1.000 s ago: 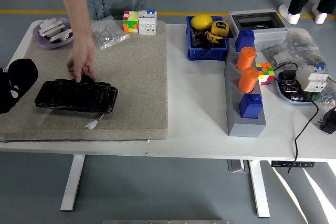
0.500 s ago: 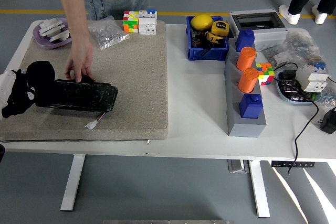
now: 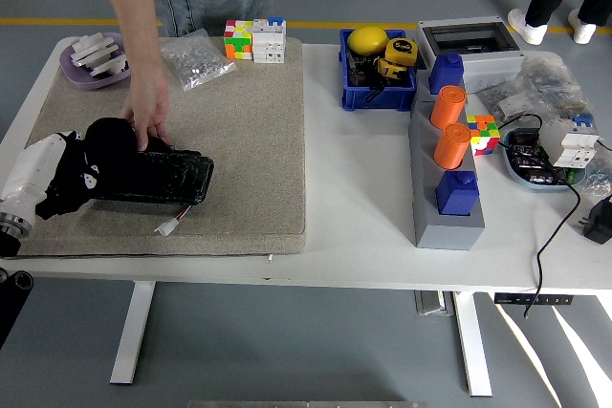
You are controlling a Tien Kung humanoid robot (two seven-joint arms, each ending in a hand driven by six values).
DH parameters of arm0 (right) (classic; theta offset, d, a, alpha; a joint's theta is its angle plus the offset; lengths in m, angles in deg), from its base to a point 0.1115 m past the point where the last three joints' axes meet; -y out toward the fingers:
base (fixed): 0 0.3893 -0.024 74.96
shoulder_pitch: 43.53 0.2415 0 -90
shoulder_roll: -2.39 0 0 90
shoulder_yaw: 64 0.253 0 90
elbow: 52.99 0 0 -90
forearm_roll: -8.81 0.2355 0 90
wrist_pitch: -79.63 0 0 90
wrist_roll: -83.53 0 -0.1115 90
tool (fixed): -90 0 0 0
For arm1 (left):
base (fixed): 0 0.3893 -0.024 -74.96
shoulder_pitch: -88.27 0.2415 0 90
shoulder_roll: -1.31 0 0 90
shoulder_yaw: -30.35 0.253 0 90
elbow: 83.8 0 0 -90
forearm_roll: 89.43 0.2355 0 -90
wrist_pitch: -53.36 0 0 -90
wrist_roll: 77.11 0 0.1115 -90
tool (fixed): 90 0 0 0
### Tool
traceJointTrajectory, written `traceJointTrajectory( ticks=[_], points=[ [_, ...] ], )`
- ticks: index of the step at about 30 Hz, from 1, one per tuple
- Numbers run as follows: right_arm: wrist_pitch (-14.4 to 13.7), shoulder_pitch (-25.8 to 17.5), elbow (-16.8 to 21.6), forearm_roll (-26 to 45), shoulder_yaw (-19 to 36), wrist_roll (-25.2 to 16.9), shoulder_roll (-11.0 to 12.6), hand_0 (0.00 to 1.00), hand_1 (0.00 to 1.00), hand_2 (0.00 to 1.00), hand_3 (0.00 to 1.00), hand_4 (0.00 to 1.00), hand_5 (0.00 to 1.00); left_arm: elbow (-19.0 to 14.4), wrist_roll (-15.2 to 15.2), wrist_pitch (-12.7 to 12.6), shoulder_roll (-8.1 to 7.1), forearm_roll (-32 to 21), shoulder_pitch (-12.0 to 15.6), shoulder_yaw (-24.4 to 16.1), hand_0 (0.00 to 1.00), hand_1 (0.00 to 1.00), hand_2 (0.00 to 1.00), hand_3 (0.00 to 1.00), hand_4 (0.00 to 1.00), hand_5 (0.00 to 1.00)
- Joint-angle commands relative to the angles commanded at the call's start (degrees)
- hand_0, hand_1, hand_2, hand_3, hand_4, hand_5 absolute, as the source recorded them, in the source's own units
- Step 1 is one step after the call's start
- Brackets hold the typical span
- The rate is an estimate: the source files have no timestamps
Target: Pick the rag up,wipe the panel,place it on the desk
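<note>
Black cloth, the rag [image 3: 98,155], was bunched over the left end of the dark glossy panel [image 3: 153,177], which lay flat on the beige mat [image 3: 239,140] covering the left half of the white table [image 3: 363,226]. The rag was pressed onto the panel by the robot's left hand [image 3: 72,174], reached in from the lower left with a white forearm cover [image 3: 33,174] behind it; the fingers were buried in the cloth, so their spread could not be told. The panel's far edge was held down by a person's hand [image 3: 150,107] from across the table. A small white plug [image 3: 168,227] on thin wires lay just beside the panel's near edge. The right arm was not seen.
</note>
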Motion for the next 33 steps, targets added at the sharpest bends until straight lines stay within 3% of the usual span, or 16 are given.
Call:
traceJointTrajectory(
  ticks=[8, 17, 24, 33],
  points=[
    [0.1, -0.1, 0.0, -0.9, 0.4, 1.0, 0.2, 0.738, 0.663, 0.68, 0.589, 0.975, 0.473, -3.6, -1.1, 0.3, -0.06, 0.8, -0.1, 6.5, 0.263, 0.173, 0.62, 0.391, 0.002, 0.002],
    [0.3, 0.0, 0.0, -1.1, 0.5, 1.1, 0.3, 0.738, 0.664, 0.681, 0.589, 0.977, 0.473, -4.7, -1.1, 0.3, -1.18, -0.3, -1.5, 12.5, 0.263, 0.174, 0.614, 0.394, 0.002, 0.002],
    [0.4, 0.0, 0.0, -1.4, 0.7, 1.4, 0.3, 0.737, 0.664, 0.682, 0.591, 0.98, 0.473, -6.6, -1.6, 0.6, -0.87, 0.0, -2.4, 15.6, 0.263, 0.174, 0.607, 0.394, 0.002, 0.002],
    [0.4, 0.1, 0.0, -1.7, 0.8, 1.6, 0.3, 0.734, 0.663, 0.681, 0.591, 0.982, 0.472, -6.6, -2.2, 0.9, 0.34, 0.7, -4.4, 18.7, 0.261, 0.177, 0.605, 0.395, 0.002, 0.002]
  ],
)
